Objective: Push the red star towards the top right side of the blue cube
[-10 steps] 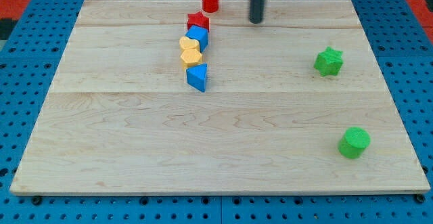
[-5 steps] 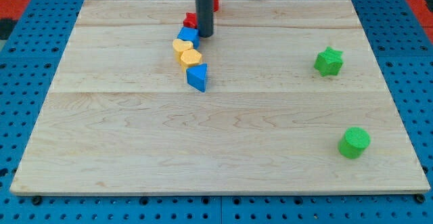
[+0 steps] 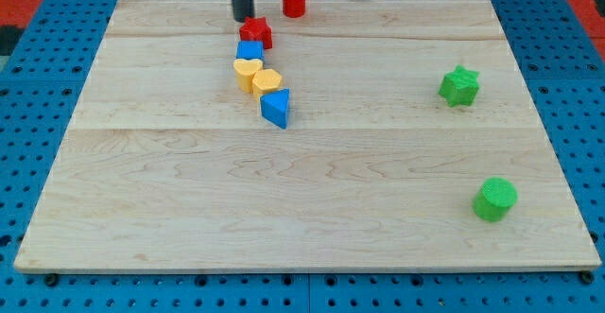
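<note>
The red star lies near the view's top, touching the top right of the blue cube. My tip stands just up and left of the red star, close to it or touching it. Below the blue cube run two yellow blocks and a blue triangular block, in a chain slanting down to the right.
A red cylinder stands at the board's top edge, right of my tip. A green star is at the right. A green cylinder is at the lower right. The wooden board sits on a blue pegboard.
My tip swept left from the top right, past the red star's right side, to its upper left. The red star, blue cube and upper yellow block shifted left.
</note>
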Motion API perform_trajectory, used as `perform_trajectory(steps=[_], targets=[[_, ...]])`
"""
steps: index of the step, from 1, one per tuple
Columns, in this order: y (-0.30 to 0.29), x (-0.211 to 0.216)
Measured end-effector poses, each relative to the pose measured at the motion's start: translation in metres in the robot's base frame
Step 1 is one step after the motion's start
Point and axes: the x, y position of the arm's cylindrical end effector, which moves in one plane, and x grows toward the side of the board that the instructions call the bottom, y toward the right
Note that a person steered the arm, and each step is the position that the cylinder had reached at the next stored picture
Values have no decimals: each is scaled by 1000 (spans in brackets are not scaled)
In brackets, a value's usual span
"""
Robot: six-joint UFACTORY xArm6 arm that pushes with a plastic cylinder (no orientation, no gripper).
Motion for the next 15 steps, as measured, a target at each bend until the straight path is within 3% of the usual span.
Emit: perform_trajectory(steps=[2, 3, 4, 5, 7, 12, 14, 15], targets=[[18, 23], [-33, 25], [-46, 74], [-4, 101], [-41, 106], [23, 115], [-31, 95], [-27, 84]])
